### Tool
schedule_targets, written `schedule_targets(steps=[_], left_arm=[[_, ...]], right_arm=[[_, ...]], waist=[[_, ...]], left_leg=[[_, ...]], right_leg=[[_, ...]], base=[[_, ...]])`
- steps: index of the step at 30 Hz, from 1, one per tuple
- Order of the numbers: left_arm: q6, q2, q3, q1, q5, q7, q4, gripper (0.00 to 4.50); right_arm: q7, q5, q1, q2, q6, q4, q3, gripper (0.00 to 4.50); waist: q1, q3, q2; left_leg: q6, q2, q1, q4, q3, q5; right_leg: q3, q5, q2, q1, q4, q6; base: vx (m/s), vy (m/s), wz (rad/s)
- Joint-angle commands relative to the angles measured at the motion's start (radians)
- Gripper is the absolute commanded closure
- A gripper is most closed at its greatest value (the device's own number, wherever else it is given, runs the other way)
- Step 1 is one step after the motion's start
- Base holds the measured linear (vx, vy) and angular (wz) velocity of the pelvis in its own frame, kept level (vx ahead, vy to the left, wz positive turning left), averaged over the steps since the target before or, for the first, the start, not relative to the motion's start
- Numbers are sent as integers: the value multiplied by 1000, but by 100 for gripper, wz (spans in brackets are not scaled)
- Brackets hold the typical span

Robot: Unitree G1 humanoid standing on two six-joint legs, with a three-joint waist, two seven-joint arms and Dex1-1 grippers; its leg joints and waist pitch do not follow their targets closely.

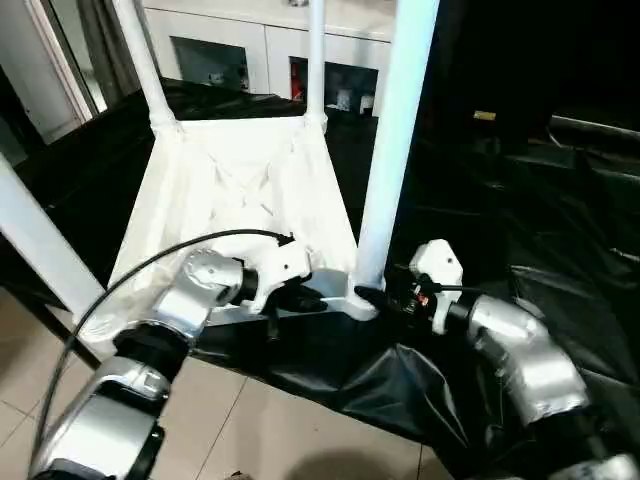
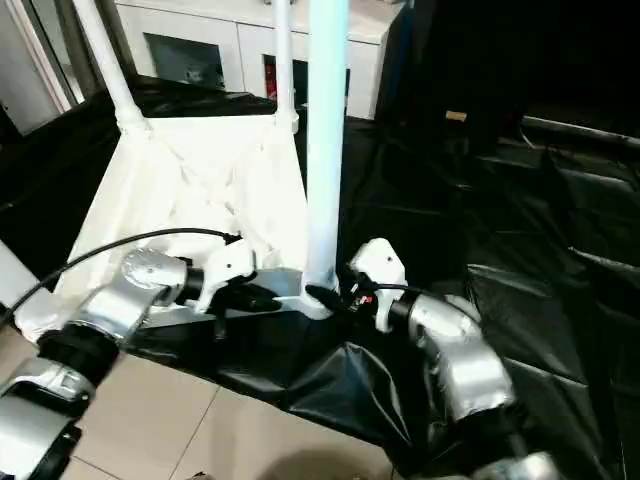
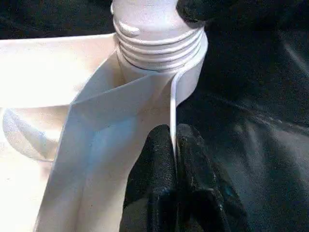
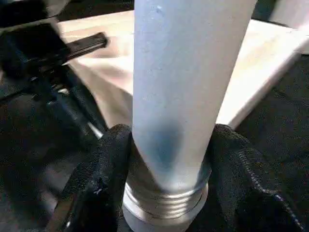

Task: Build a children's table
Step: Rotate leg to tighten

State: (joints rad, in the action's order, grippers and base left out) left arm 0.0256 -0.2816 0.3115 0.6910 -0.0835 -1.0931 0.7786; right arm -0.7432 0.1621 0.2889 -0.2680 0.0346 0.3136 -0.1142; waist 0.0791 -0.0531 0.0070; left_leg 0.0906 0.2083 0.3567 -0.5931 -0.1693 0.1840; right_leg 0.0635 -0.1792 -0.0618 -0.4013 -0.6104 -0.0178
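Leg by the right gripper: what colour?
White, like the tabletop; the leg shows best in the left eye view, beside the right gripper.

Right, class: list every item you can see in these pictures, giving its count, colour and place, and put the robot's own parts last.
Table top: one, white, upside down on the black cover, ribbed underside up.
Legs: four, white; near leg upright in the near right corner socket, two at the far corners, one at the picture's left edge.
Cover: one, black, draped over the big table.
Cabinet: one, white, glass doors, behind.
Floor: pale tiles, in front.
Left gripper: black fingers pinching the top's rim.
Right gripper: black fingers either side of the near leg's base.
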Motion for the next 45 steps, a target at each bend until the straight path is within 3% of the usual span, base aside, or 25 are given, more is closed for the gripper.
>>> schedule_targets(steps=[1, 2, 3, 4, 5, 6, 11, 12, 13, 18, 19, 20, 23, 24, 25, 26, 29, 30, 33, 34, 38, 39, 45], left_arm=[[-11, 44, -8, 13, -11, 104, 54, 450], [-10, 65, -10, 25, -11, 127, 71, 450], [3, 76, -7, 30, -14, 138, 79, 450], [-1, 82, -5, 32, -11, 128, 75, 450], [-1, 82, -5, 32, -11, 128, 75, 450], [-3, 88, 0, 35, -9, 114, 69, 450], [32, 69, 25, 41, -31, 56, 66, 450], [42, 64, 28, 45, -36, 45, 71, 450], [48, 56, 32, 47, -39, 32, 69, 450], [54, 43, 31, 54, -40, 3, 70, 450], [54, 39, 30, 53, -40, -1, 67, 450], [57, 34, 32, 51, -43, -7, 65, 450], [63, 24, 33, 42, -42, -21, 53, 450], [69, 15, 34, 33, -39, -36, 41, 450], [70, 14, 34, 32, -39, -36, 39, 450], [69, 12, 33, 28, -39, -36, 32, 450], [65, 10, 29, 30, -40, -30, 38, 450], [65, 7, 27, 34, -43, -25, 42, 450], [62, 2, 22, 37, -42, -26, 45, 450], [62, 2, 22, 37, -42, -26, 45, 450], [58, -5, 23, 32, -41, -32, 39, 450], [54, -5, 23, 30, -42, -32, 39, 450], [46, -3, 21, 26, -47, -15, 51, 450]], right_arm=[[56, -2, -33, 31, 4, 19, 3, 235], [69, -5, -50, 43, 7, 13, -3, 239], [73, -12, -63, 48, -2, 5, -12, 239], [76, -12, -70, 53, 0, -6, -16, 241], [76, -12, -70, 53, 0, -6, -16, 243], [83, -22, -77, 58, -2, -21, -21, 244], [72, -55, -53, 22, -22, -60, -28, 244], [67, -52, -44, 13, -22, -65, -21, 190], [56, -42, -35, 2, -12, -72, -14, 176], [18, -35, -11, -34, 16, -83, -17, 133], [8, -37, -8, -43, 22, -85, -22, 129], [-1, -35, -8, -50, 30, -87, -26, 123], [-17, -46, -6, -62, 36, -91, -43, 100], [-9, -52, 6, -54, 35, -75, -47, 100], [-8, -53, 8, -53, 34, -71, -47, 100], [-8, -61, 18, -51, 29, -55, -51, 100], [-10, -62, 31, -46, 29, -36, -52, 100], [-11, -61, 39, -44, 31, -25, -52, 100], [-22, -57, 50, -42, 34, -10, -55, 100], [-22, -57, 50, -42, 34, -10, -55, 125], [-23, -55, 56, -40, 30, 3, -55, 138], [-25, -58, 54, -42, 30, 5, -57, 163], [-11, -80, 42, -41, 16, 24, -66, 209]], waist=[[-3, 58, -5], [-1, 56, -8], [0, 55, -9], [1, 54, -2], [1, 54, -4], [1, 56, 0], [0, 60, 0], [0, 61, -1], [-1, 62, -7], [0, 65, 2], [-1, 64, 1], [-1, 65, -6], [1, 64, -4], [2, 63, 4], [-1, 64, 2], [-2, 63, -14], [1, 61, -2], [-1, 61, -13], [2, 61, -12], [2, 61, -12], [2, 59, -14], [1, 59, -16], [1, 59, -15]], left_leg=[[-35, 14, -2, 70, -1, 228], [-29, 12, -10, 72, 0, 262], [-30, 11, -9, 73, 1, 269], [-30, 11, -12, 74, 2, 274], [-33, 11, -13, 74, 1, 281], [-35, 13, -13, 76, 4, 286], [-38, 13, -7, 77, 4, 267], [-40, 13, -6, 77, 4, 262], [-43, 13, -5, 76, 3, 254], [-54, 14, -4, 71, 0, 212], [-53, 15, -4, 72, 0, 213], [-53, 15, -2, 72, 0, 211], [-55, 15, -2, 72, 1, 212], [-51, 15, -3, 73, 3, 219], [-49, 15, -2, 73, 1, 222], [-48, 15, -2, 73, 0, 223], [-42, 17, -4, 75, 2, 233], [-41, 17, -4, 75, 0, 233], [-46, 18, -3, 75, 1, 215], [-46, 18, -3, 75, 1, 215], [-44, 17, -3, 76, 0, 219], [-43, 18, -3, 76, 0, 221], [-42, 18, -4, 76, 0, 221]], right_leg=[[-45, -337, -71, 46, 94, -159], [-43, -394, -71, 44, 102, -144], [-42, -423, -70, 46, 104, -131], [-42, -436, -71, 45, 106, -126], [-43, -446, -71, 43, 109, -121], [-43, -454, -72, 43, 108, -116], [-44, -389, -70, 47, 102, -126], [-44, -376, -70, 48, 101, -128], [-44, -365, -70, 51, 99, -129], [-45, -261, -69, 52, 88, -169], [-45, -260, -69, 52, 88, -171], [-45, -256, -69, 55, 87, -173], [-45, -266, -71, 54, 87, -171], [-45, -279, -72, 53, 87, -171], [-45, -281, -71, 53, 90, -169], [-44, -284, -70, 53, 90, -168], [-45, -321, -74, 50, 92, -163], [-45, -308, -72, 49, 92, -166], [-46, -292, -74, 51, 87, -167], [-46, -289, -74, 50, 87, -168], [-46, -310, -75, 50, 89, -163], [-46, -318, -75, 50, 90, -160], [-47, -311, -74, 49, 90, -161]], base=[[0, 0, 0], [0, 0, 0], [0, 0, 0], [0, 0, 0], [0, 0, 0], [0, 0, 0], [0, 0, 0], [0, 0, 0], [0, 0, 0], [0, 0, 0], [0, 0, 0], [0, 0, 0], [0, 0, 0], [0, 0, 0], [0, 0, 0], [0, 0, 0], [0, 0, 0], [0, 0, 0], [0, 0, 0], [0, 0, 0], [0, 0, 0], [0, 0, 0], [0, 0, 0]])
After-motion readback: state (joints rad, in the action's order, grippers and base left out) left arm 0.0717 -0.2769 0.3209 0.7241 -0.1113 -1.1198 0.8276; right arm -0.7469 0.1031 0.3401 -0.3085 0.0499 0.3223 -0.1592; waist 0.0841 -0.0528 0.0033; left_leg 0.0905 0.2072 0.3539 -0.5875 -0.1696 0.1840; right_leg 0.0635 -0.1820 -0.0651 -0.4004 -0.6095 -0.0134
